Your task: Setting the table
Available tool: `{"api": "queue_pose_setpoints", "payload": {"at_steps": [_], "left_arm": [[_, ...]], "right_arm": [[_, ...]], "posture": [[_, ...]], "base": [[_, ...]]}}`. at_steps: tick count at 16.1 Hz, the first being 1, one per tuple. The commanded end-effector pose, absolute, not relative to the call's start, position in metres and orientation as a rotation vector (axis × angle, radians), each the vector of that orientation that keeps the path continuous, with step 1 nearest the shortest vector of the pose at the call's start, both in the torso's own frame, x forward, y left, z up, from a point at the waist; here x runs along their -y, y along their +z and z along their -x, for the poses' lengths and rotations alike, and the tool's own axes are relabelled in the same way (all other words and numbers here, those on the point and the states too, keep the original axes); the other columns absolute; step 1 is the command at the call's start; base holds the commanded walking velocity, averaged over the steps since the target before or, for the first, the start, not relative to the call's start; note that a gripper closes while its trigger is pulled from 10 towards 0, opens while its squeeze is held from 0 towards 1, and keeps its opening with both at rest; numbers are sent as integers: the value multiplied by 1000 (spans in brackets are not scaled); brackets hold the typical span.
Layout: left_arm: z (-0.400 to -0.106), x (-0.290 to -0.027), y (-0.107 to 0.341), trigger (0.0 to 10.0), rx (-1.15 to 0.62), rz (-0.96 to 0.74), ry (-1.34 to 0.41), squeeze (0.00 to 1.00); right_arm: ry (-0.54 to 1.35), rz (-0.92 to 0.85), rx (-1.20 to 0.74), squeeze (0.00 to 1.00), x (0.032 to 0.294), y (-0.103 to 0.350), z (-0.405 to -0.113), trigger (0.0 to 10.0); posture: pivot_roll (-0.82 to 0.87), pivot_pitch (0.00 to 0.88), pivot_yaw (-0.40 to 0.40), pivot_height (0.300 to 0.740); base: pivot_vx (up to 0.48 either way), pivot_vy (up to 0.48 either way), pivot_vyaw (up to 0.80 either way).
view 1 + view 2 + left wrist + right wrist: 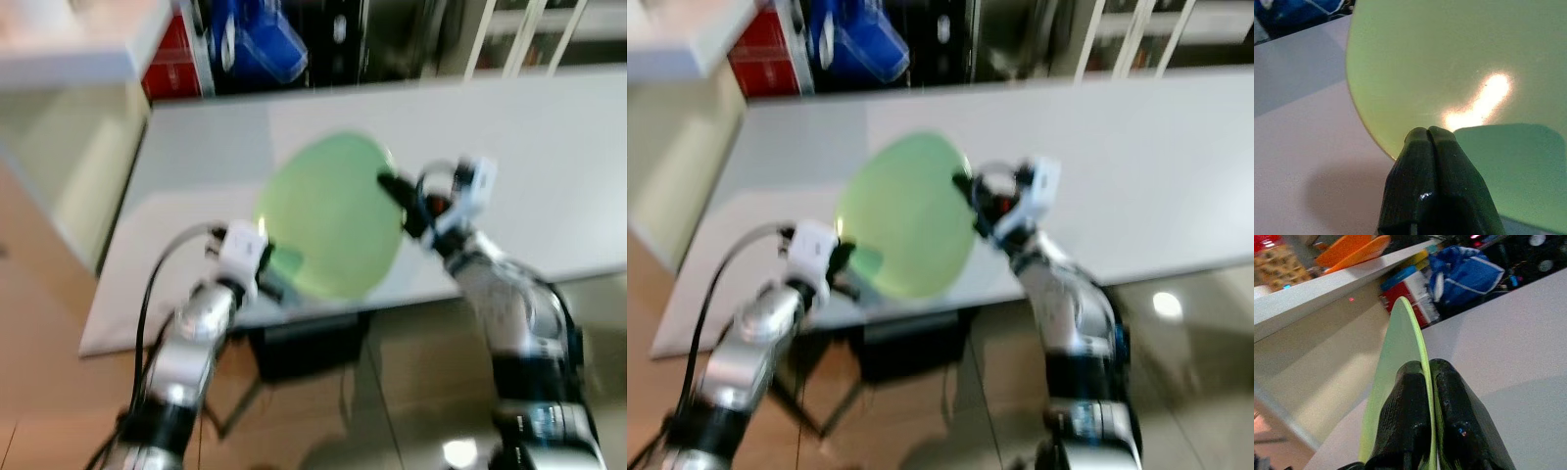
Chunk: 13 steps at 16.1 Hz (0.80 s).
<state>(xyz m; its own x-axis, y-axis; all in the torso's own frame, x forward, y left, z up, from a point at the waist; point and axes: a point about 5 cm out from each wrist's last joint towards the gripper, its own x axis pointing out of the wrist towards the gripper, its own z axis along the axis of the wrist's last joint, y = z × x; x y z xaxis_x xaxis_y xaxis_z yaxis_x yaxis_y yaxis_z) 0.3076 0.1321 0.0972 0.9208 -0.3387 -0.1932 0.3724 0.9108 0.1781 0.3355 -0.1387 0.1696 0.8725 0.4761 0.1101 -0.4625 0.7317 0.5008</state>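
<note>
A round, light green plate (333, 215) hangs tilted above the near part of a white table (549, 147). My right gripper (392, 186) is shut on the plate's right rim. In the right wrist view the plate (1400, 347) runs edge-on between the two black fingers (1405, 401). My left gripper (277, 277) is at the plate's lower left rim. In the left wrist view its fingertips (1420, 142) are pressed together against the edge of the plate (1449, 58), and I cannot see the rim between them.
Behind the table are a blue bag (260, 39) and a red box (174, 59). A pale counter (59, 147) stands at the left. A dark box (304, 348) sits under the table's near edge. Orange items (1352, 249) lie on the counter top.
</note>
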Motion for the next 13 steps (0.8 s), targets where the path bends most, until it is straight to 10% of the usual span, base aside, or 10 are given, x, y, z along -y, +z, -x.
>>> {"api": "queue_pose_setpoints", "payload": {"at_steps": [1, 13], "left_arm": [[-309, -126, 99, 10000, -156, -212, -383, 0], [-308, -124, 104, 10000, -119, -198, -382, 0]], "right_arm": [[438, -561, 25, 0, 157, 176, -340, 10000], [126, -497, -291, 0, 191, 63, -331, 10000]], "posture": [[46, 0, 22, 740], [48, 0, 27, 740]], "base": [[454, 0, 0], [38, 0, 0]]}}
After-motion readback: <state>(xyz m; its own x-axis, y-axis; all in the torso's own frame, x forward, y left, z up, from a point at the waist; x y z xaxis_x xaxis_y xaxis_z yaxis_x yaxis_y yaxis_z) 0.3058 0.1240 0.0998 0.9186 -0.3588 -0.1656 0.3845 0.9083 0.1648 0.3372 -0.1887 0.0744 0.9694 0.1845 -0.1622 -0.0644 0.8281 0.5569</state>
